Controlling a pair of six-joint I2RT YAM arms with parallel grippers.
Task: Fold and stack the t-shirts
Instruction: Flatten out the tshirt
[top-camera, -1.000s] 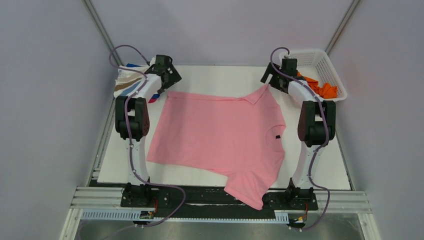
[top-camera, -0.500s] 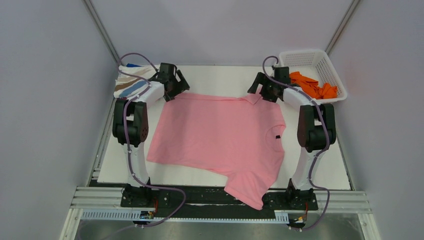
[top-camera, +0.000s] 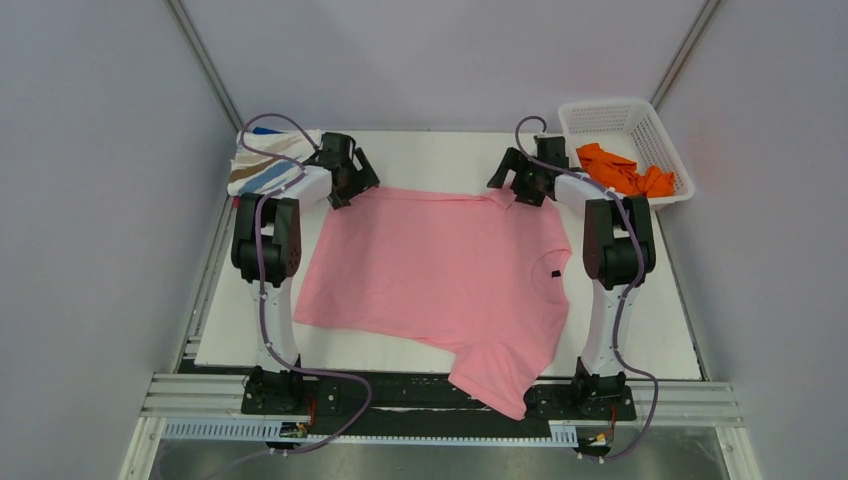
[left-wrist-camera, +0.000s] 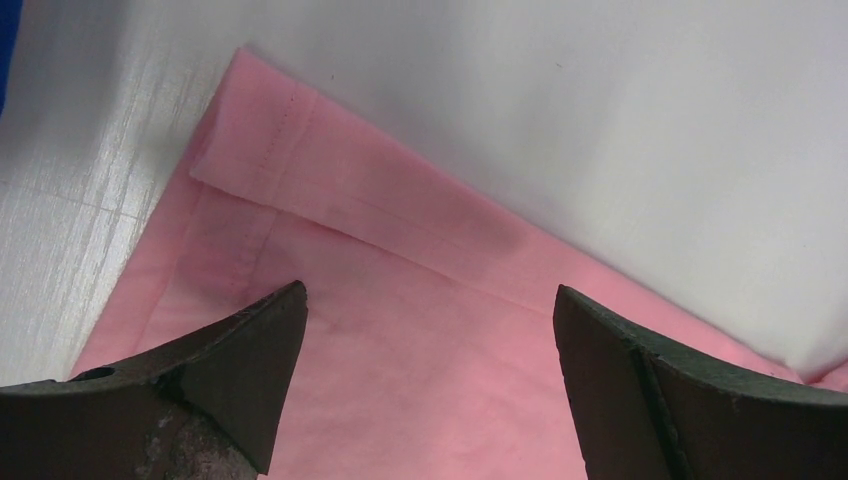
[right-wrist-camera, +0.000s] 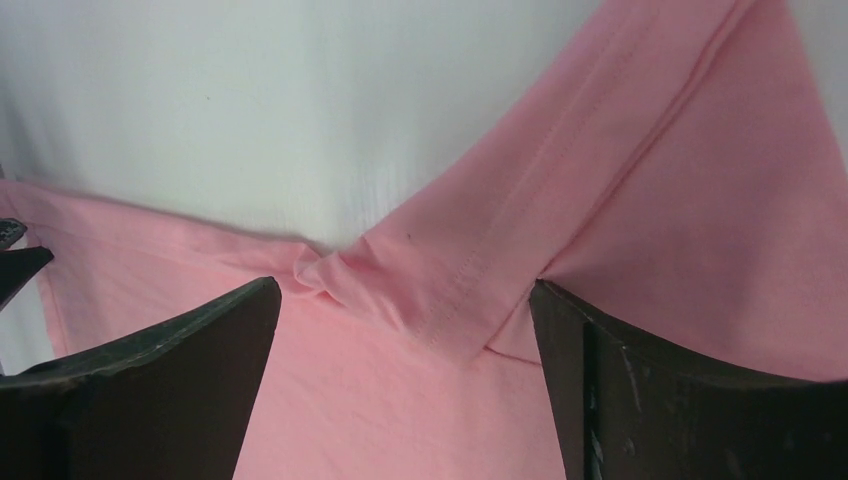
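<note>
A light pink t-shirt (top-camera: 440, 270) lies spread flat across the white table, one sleeve hanging over the near edge. My left gripper (top-camera: 352, 182) hovers open above its far left hem corner; in the left wrist view the gripper (left-wrist-camera: 428, 300) straddles pink cloth (left-wrist-camera: 400, 370) with nothing pinched. My right gripper (top-camera: 512, 180) stands open over the turned-back far right sleeve; in the right wrist view the gripper (right-wrist-camera: 402, 295) frames that folded sleeve (right-wrist-camera: 500, 240). A folded white t-shirt with blue and tan streaks (top-camera: 262, 165) sits far left. An orange t-shirt (top-camera: 625, 172) lies in the basket.
The white lattice basket (top-camera: 610, 112) stands at the far right corner, close behind the right arm. The folded stack sits just behind the left arm's wrist. Grey walls close in on both sides, and a metal rail runs along the near edge (top-camera: 440, 405).
Both grippers have swung inward and come down toward the pink shirt's far corners: the left from beside the folded stack, the right away from the basket. The shirt has not moved.
</note>
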